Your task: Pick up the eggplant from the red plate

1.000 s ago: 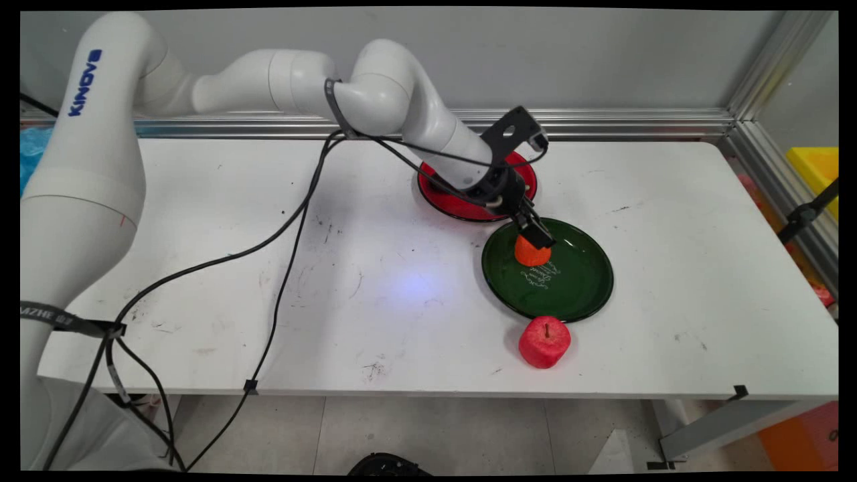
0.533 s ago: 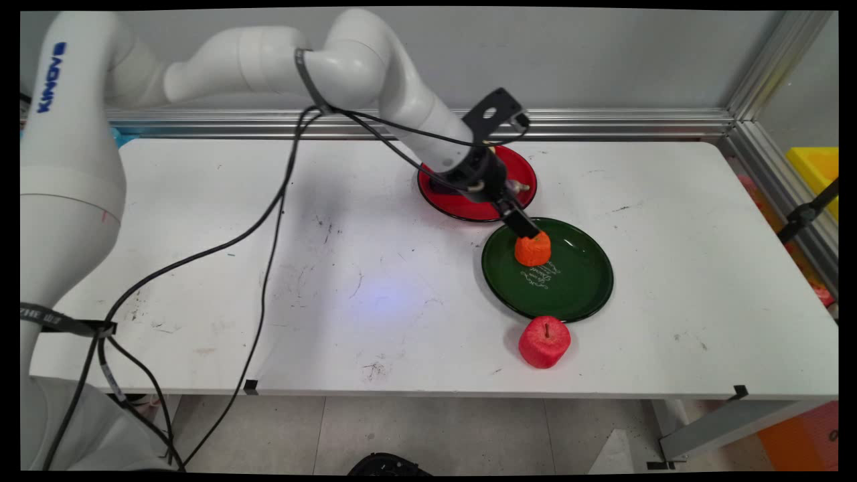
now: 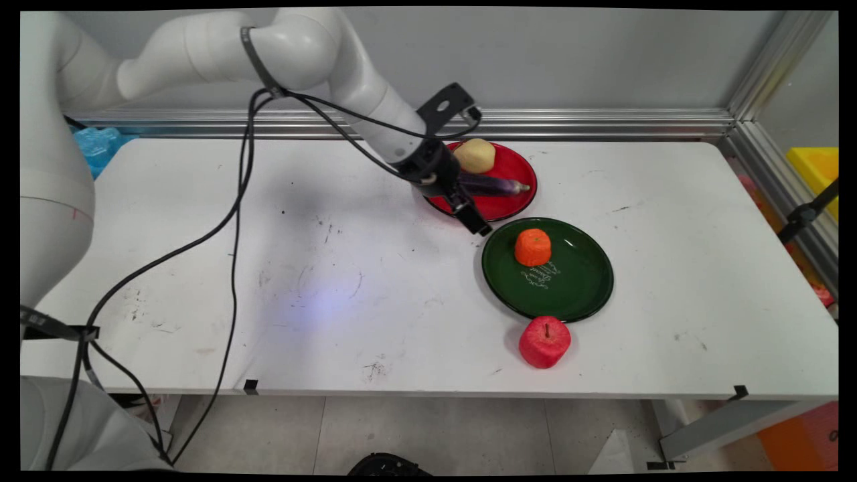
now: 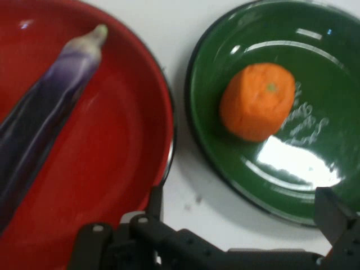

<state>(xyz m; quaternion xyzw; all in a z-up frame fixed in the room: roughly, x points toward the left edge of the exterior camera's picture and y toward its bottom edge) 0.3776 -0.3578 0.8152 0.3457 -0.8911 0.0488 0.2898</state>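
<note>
So the claw (image 3: 479,226) hangs empty with its fingers spread wide, over the gap between the red plate (image 3: 515,203) and the green plate (image 3: 581,294). Red plate holds an eggplant (image 3: 494,185) and a potato (image 3: 475,155). Right of the claw, the orange (image 3: 533,247) sits on the green plate, apart from the fingers. An apple (image 3: 544,342) rests on the worktop (image 3: 669,268), just beside that plate's near rim.
</note>
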